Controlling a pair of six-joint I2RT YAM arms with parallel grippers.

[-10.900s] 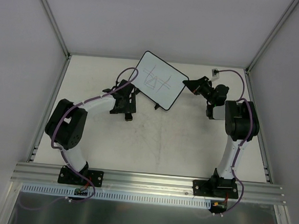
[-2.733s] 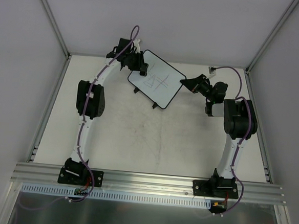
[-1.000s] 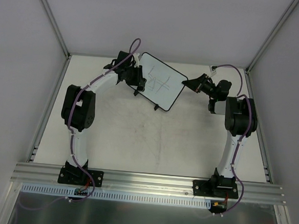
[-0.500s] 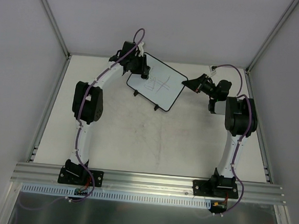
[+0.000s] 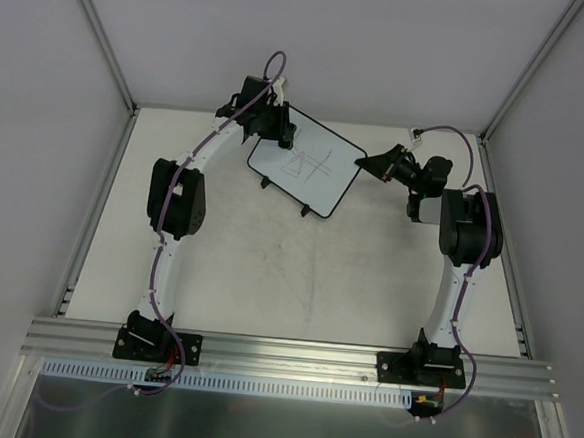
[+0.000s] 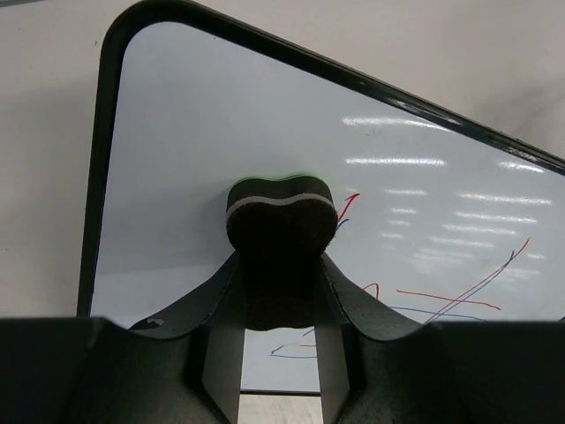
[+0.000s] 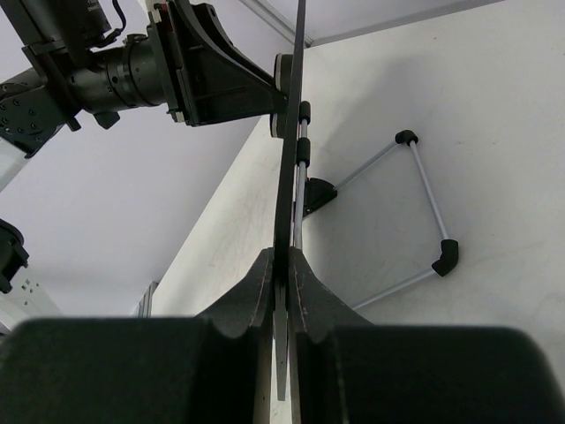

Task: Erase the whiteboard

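Left arm (image 5: 173,196) reaches far out across the counter (image 5: 268,277), left jaws clenched on a dark eraser (image 6: 281,221), a felt block with a thin pale stripe near its tip. Its two black fingers (image 6: 221,353) pinch the block from either side. The eraser tip sits against the face of the whiteboard (image 6: 221,132), near the board's rounded corner, and looks to be touching it. The patch of board beyond and to the left of the left jaws is plain white. Red and blue pen lines (image 6: 459,296) lie just to the right of the jaws and run under them toward the bottom of the wrist view. From above the marks read as a small triangle beside a crossed stroke. Right arm (image 5: 466,236) is bent inward, right jaws clamped on the board's opposite corner, thin black frame pinched between them. The right wrist camera sees the board edge-on, running straight up from those jaws. The left arm's black wrist unit is on the far side of the board from there, up against its face. A wire stand (image 7: 415,208) with black end caps rests on the counter to the right of the right jaws, hinged to the board's back. The board stands propped and tilted on the far half of the counter, between the two sets of jaws.
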